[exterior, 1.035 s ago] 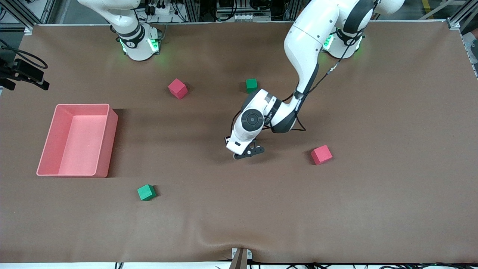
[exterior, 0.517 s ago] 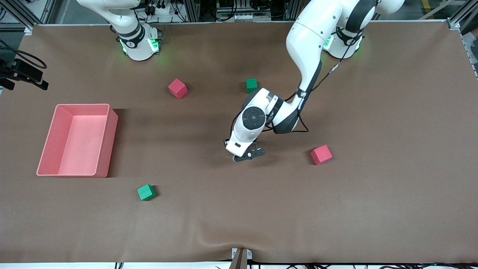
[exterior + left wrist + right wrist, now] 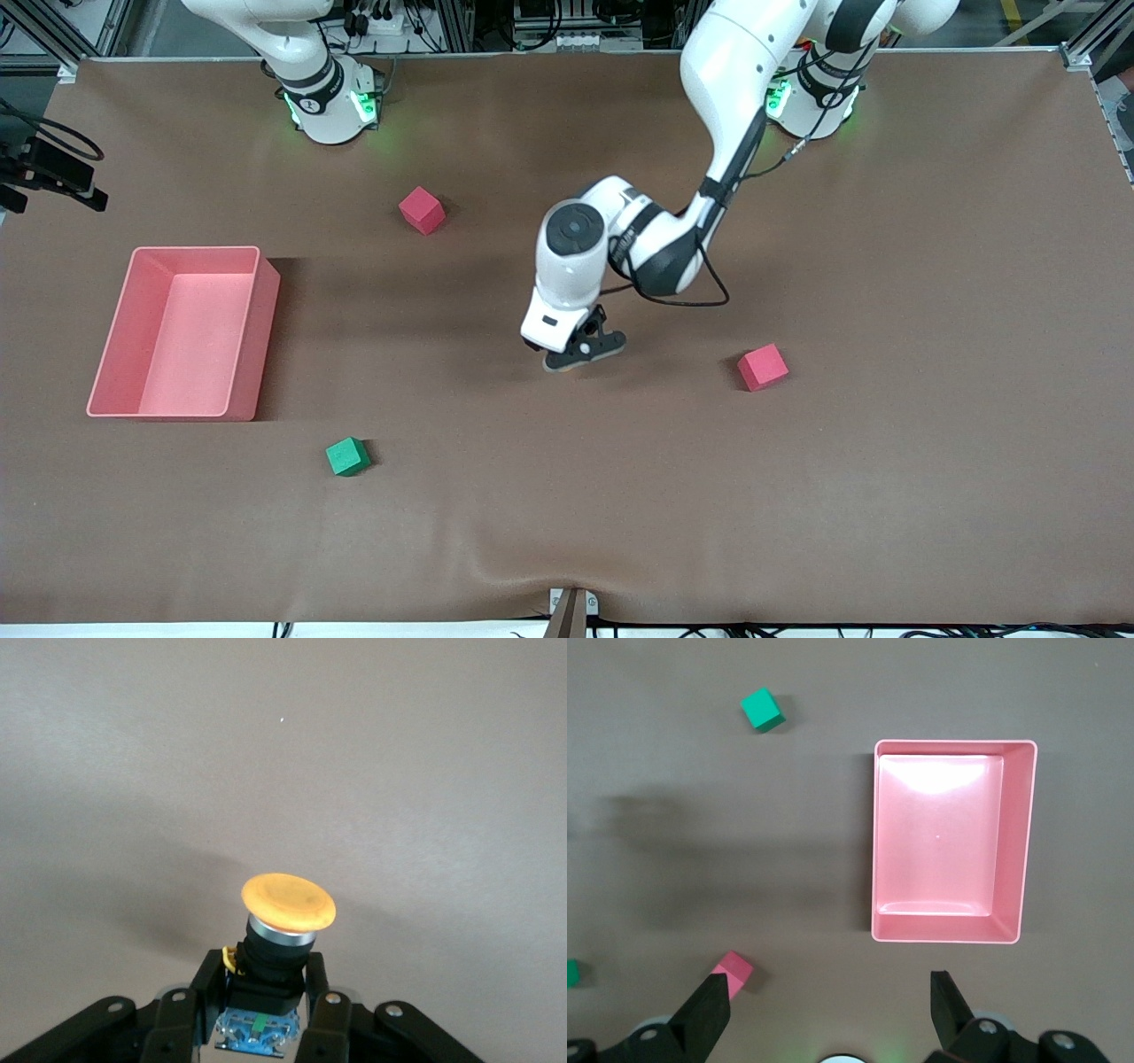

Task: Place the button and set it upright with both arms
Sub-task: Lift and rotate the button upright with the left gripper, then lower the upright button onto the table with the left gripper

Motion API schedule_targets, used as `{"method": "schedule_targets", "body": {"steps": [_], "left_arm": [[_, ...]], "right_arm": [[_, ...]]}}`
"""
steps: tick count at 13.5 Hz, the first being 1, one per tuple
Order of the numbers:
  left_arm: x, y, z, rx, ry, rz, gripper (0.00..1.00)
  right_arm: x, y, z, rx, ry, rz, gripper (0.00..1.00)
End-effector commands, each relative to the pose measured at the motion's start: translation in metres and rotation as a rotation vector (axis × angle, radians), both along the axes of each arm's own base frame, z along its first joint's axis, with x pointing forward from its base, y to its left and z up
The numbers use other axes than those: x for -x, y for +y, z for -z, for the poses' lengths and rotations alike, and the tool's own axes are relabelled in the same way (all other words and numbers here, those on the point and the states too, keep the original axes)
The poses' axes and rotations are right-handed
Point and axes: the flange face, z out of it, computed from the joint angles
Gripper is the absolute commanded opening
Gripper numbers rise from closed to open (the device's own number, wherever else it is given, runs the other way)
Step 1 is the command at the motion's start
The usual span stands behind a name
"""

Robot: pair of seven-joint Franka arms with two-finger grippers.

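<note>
In the left wrist view the button (image 3: 288, 904) shows a round orange cap, a black body and a bluish rear. My left gripper (image 3: 264, 973) is shut on its black body, and the cap points away from the fingers (image 3: 205, 979) toward the brown cloth. The left gripper (image 3: 582, 348) hangs low over the middle of the table in the front view, where the hand hides the button. High near its own base, my right gripper (image 3: 828, 992) waits open with nothing between its fingers.
A pink bin (image 3: 257, 301) stands toward the right arm's end of the table. One red cube (image 3: 421, 210) lies near the right arm's base. Another red cube (image 3: 763, 367) lies beside the left gripper. A green cube (image 3: 347, 456) lies nearer the front camera.
The left arm's wrist has turned and its forearm has swung toward the right arm's end, now covering a green cube. The gripper stays shut on the button. The right arm has not moved.
</note>
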Motion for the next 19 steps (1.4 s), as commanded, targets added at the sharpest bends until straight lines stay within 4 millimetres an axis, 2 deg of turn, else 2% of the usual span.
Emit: {"method": "schedule_targets", "body": {"steps": [1, 3, 5, 7, 9, 12, 16, 17, 18, 19], "left_arm": [[0.028, -0.021, -0.011, -0.065, -0.109, -0.098, 0.07], [0.048, -0.038, -0.005, -0.105, -0.188, -0.112, 0.07], [0.059, -0.043, -0.002, -0.156, -0.268, -0.143, 0.07], [0.079, -0.051, 0.004, -0.235, -0.333, -0.165, 0.10], [0.095, -0.055, 0.010, -0.309, -0.394, -0.196, 0.10], [0.109, -0.052, 0.025, -0.412, -0.485, -0.269, 0.12], [0.138, -0.069, 0.036, -0.401, -0.633, -0.327, 0.13], [0.148, -0.075, 0.043, -0.389, -0.673, -0.333, 0.13], [0.160, -0.081, 0.058, -0.379, -0.713, -0.338, 0.13], [0.161, -0.081, 0.068, -0.367, -0.741, -0.362, 0.13]], "right_arm": [[0.009, -0.001, -0.003, 0.004, 0.029, -0.058, 1.00], [0.012, -0.001, -0.002, 0.001, 0.050, -0.048, 1.00], [0.013, -0.003, -0.001, 0.001, 0.061, -0.040, 1.00], [0.013, 0.001, -0.001, 0.001, 0.061, -0.018, 1.00], [0.012, 0.008, -0.002, 0.001, 0.063, 0.072, 1.00], [0.013, 0.011, -0.002, 0.001, 0.064, 0.083, 1.00], [0.013, 0.010, -0.002, 0.000, 0.065, 0.083, 1.00], [0.013, 0.010, -0.002, 0.002, 0.065, 0.083, 1.00], [0.013, 0.010, -0.002, 0.002, 0.067, 0.083, 1.00], [0.013, 0.011, -0.002, 0.002, 0.067, 0.081, 1.00]]}}
